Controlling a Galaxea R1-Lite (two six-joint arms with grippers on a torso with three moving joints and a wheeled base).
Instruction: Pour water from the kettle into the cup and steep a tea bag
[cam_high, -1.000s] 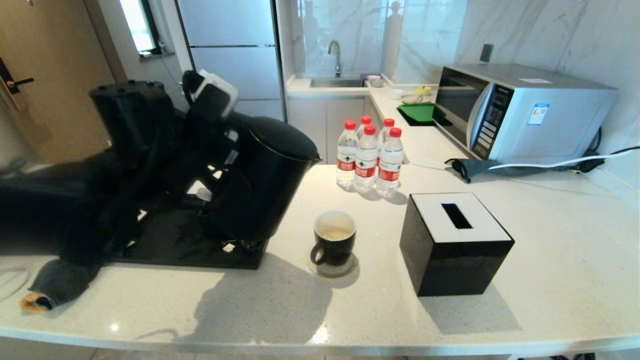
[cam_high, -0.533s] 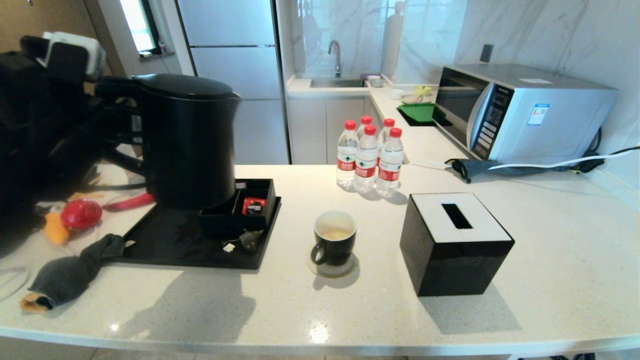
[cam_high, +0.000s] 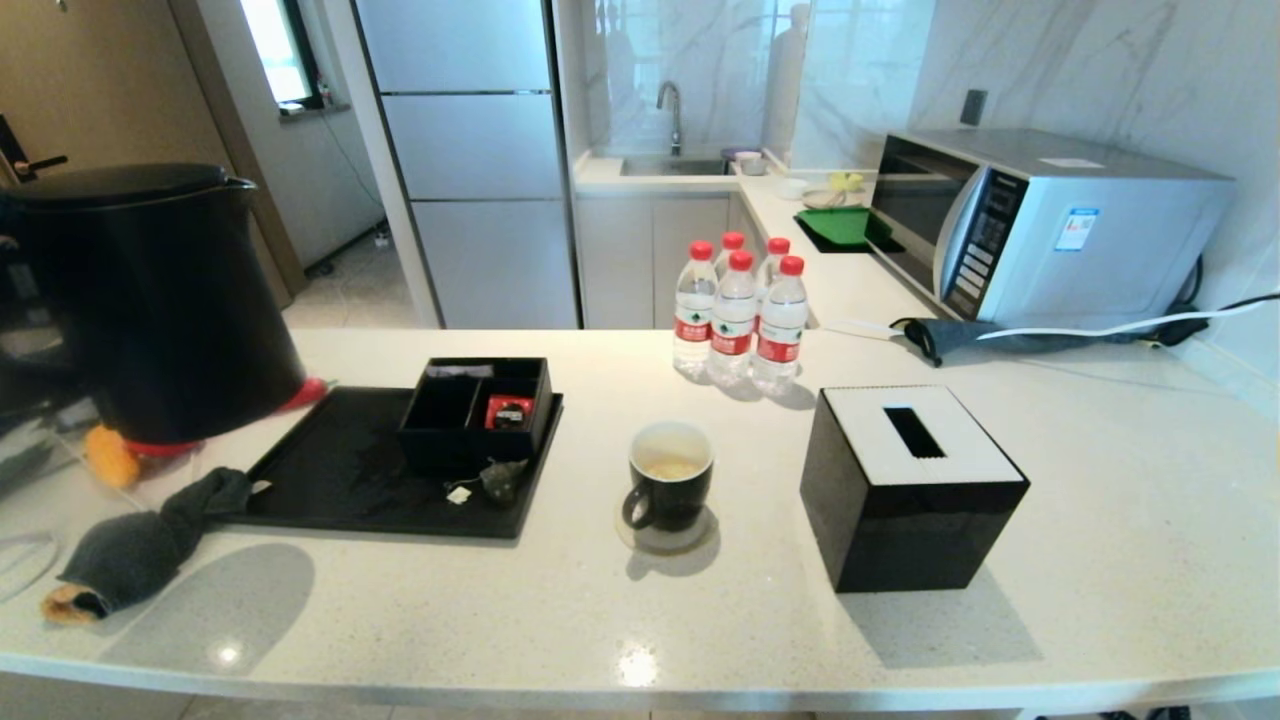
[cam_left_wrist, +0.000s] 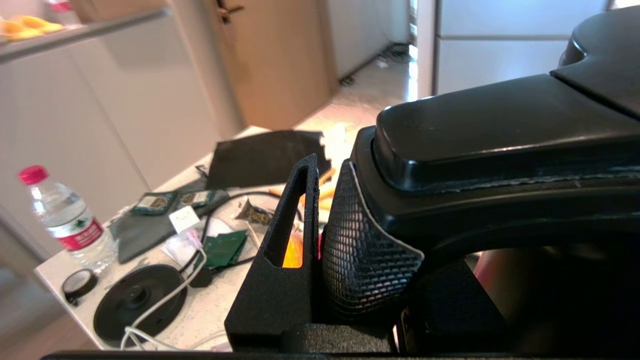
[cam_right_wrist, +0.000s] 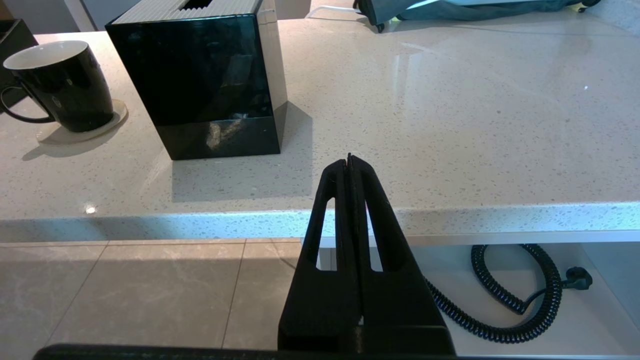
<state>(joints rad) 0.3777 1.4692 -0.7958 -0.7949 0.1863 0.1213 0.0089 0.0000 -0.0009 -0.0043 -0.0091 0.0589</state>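
The tall black kettle (cam_high: 150, 300) hangs upright at the counter's far left, spout toward the tray. My left gripper (cam_left_wrist: 345, 190) is shut on its loop handle (cam_left_wrist: 500, 130); the gripper is out of the head view, past its left edge. The black cup (cam_high: 668, 478) stands on a coaster mid-counter with pale yellowish water (cam_high: 670, 467) low inside. No stream is falling. The tea bag (cam_high: 500, 478) lies on the black tray (cam_high: 330, 490) with its white tag (cam_high: 458, 494) beside it. My right gripper (cam_right_wrist: 350, 160) is shut and empty, parked above counter height at the counter's front edge.
A black compartment box (cam_high: 478, 405) sits on the tray. Red-capped bottles (cam_high: 740, 310) stand behind the cup, a black tissue box (cam_high: 905, 485) to its right. A grey cloth (cam_high: 140, 550) lies front left. The kettle's round base (cam_left_wrist: 135, 300) sits on a cluttered side surface.
The kettle went from tilted beside the cup to upright, then swung far left with my left arm, uncovering the tray and tea bag. Cup and right arm have not moved.
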